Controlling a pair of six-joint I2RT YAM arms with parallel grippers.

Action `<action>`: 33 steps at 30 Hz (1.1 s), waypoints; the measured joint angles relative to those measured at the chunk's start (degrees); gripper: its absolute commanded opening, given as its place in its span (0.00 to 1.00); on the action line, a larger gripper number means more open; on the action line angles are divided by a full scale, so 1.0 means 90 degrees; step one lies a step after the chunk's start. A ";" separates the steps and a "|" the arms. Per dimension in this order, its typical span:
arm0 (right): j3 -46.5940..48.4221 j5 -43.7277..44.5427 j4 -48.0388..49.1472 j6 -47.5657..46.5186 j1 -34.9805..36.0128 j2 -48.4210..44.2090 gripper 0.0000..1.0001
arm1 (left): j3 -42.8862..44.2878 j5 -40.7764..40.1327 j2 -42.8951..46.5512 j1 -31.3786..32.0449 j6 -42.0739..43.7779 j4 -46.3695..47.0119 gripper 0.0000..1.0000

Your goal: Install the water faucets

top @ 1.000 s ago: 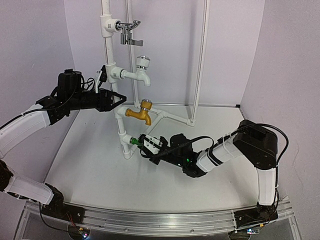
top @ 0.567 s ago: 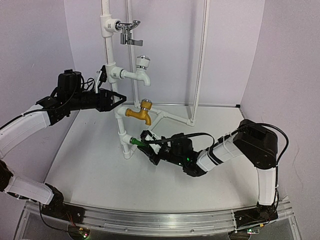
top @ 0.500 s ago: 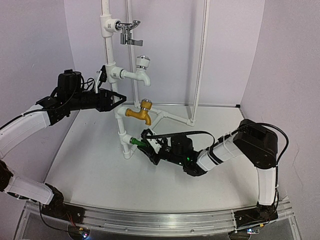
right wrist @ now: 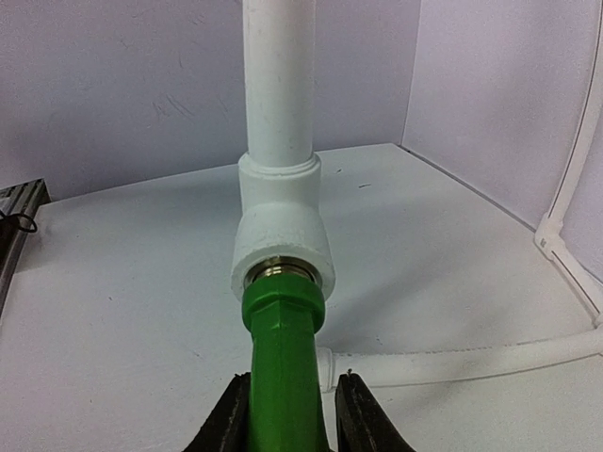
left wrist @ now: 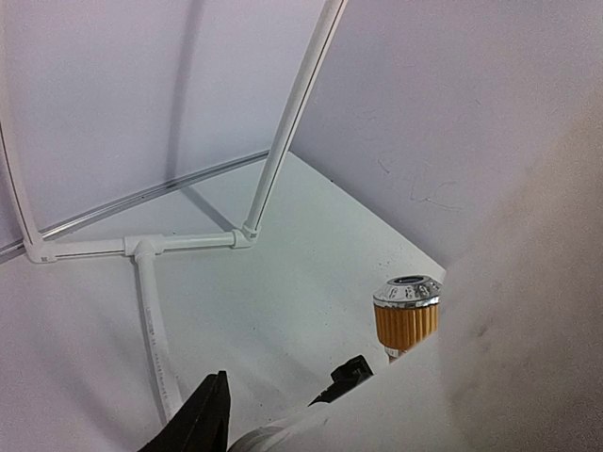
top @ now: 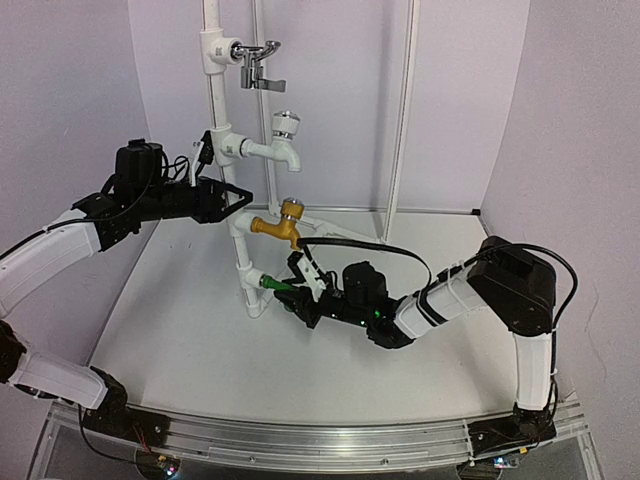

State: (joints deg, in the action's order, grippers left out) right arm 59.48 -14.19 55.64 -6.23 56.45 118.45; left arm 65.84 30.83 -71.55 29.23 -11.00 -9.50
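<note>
While seated at white fitting (right wrist: 281, 235), green tap (right wrist: 283, 372) clamped inside right claw (right wrist: 287, 410).

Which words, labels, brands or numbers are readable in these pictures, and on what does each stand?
None can be read.
The green tap, the pipe and the white tap show no print in any view.
The yellow knob has a silver ring on top, too blurred to tell whether it holds text.
</note>
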 measured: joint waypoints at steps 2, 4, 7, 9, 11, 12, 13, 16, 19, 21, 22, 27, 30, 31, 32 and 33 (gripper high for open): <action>0.0007 -0.0023 0.0002 0.0126 -0.0009 0.0012 0.00 | -0.0001 -0.0004 0.0000 0.0001 0.0001 0.0004 0.00; 0.0022 -0.0046 0.0004 0.0257 -0.0021 0.0028 0.00 | -0.0006 -0.0012 0.0000 0.0004 -0.0001 0.0012 0.00; 0.0065 -0.0083 0.0008 0.0542 -0.0063 0.0070 0.00 | -0.0040 -0.0063 0.0000 0.0012 -0.0034 0.0085 0.00; 0.0094 -0.0118 0.0002 0.0719 -0.0077 0.0089 0.00 | -0.0064 -0.0103 0.0000 0.0012 -0.0057 0.0136 0.00; 0.0111 -0.0170 0.0028 0.0885 -0.0098 0.0121 0.00 | -0.0083 -0.0121 0.0002 0.0012 -0.0073 0.0182 0.00; 0.0117 -0.0194 0.0048 0.0957 -0.0105 0.0138 0.00 | -0.0083 -0.0128 0.0002 0.0012 -0.0076 0.0186 0.00; 0.0126 -0.0213 0.0062 0.1025 -0.0111 0.0150 0.00 | -0.0083 -0.0140 0.0002 0.0012 -0.0080 0.0191 0.00; 0.0155 -0.0283 0.0069 0.1268 -0.0141 0.0175 0.00 | -0.0107 -0.0179 0.0002 0.0014 -0.0093 0.0246 0.00; 0.0182 -0.0353 0.0046 0.1517 -0.0166 0.0185 0.00 | -0.0129 -0.0252 0.0002 0.0042 -0.0115 0.0295 0.00; 0.0195 -0.0398 0.0057 0.1682 -0.0182 0.0208 0.00 | -0.0152 -0.0304 0.0002 0.0066 -0.0127 0.0348 0.00; 0.0201 -0.0417 0.0067 0.1760 -0.0191 0.0220 0.00 | -0.0164 -0.0333 0.0002 0.0077 -0.0135 0.0376 0.00; 0.0224 -0.0597 0.0101 0.2203 -0.0257 0.0258 0.00 | -0.0168 -0.0460 0.0002 0.0122 -0.0156 0.0399 0.00; 0.0242 -0.0710 0.0101 0.2507 -0.0293 0.0271 0.00 | -0.0173 -0.0500 0.0002 0.0136 -0.0168 0.0409 0.00; 0.0255 -0.0751 0.0101 0.2621 -0.0305 0.0280 0.00 | -0.0176 -0.0514 0.0002 0.0138 -0.0173 0.0420 0.00; 0.0266 -0.0788 0.0097 0.2734 -0.0317 0.0286 0.00 | -0.0177 -0.0521 0.0002 0.0138 -0.0179 0.0431 0.00; 0.0278 -0.0828 0.0093 0.2855 -0.0329 0.0291 0.00 | -0.0185 -0.0536 0.0002 0.0138 -0.0186 0.0447 0.00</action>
State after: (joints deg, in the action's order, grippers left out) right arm 61.98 -21.64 56.48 19.47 53.49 121.07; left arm 64.18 26.01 -71.53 30.48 -12.68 -5.47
